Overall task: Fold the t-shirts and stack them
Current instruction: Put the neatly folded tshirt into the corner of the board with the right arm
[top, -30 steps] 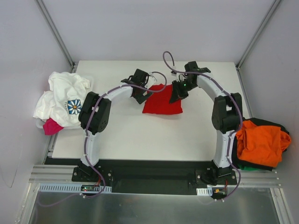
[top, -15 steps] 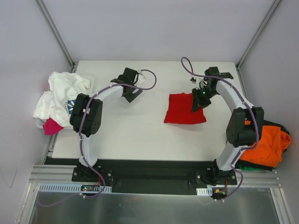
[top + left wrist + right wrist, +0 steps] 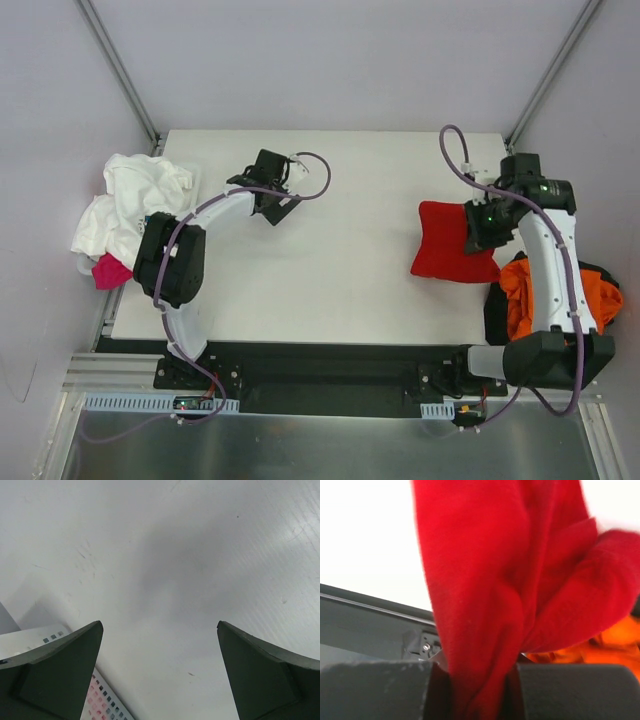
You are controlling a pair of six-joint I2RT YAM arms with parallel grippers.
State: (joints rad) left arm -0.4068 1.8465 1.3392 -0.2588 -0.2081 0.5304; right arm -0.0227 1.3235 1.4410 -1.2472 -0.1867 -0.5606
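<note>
White surface inside a grey-walled enclosure. Right tool, nearly closed, pinches the one red t-shirt, which hangs folded at centre right of the frame, by the surface's edge. Left tool, jaws spread wide and holding nothing, hovers over bare surface at upper left. Four other t-shirts: white t-shirt and pink t-shirt heaped at far left; orange t-shirt over dark t-shirt at lower right, partly hidden by the right arm.

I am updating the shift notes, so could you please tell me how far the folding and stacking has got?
Looks done: the red t-shirt is folded small. In hand: the right gripper is shut on it, next to the orange t-shirt at the right. To do: the white t-shirt and pink t-shirt lie crumpled at the left; the left gripper is open, empty.
</note>
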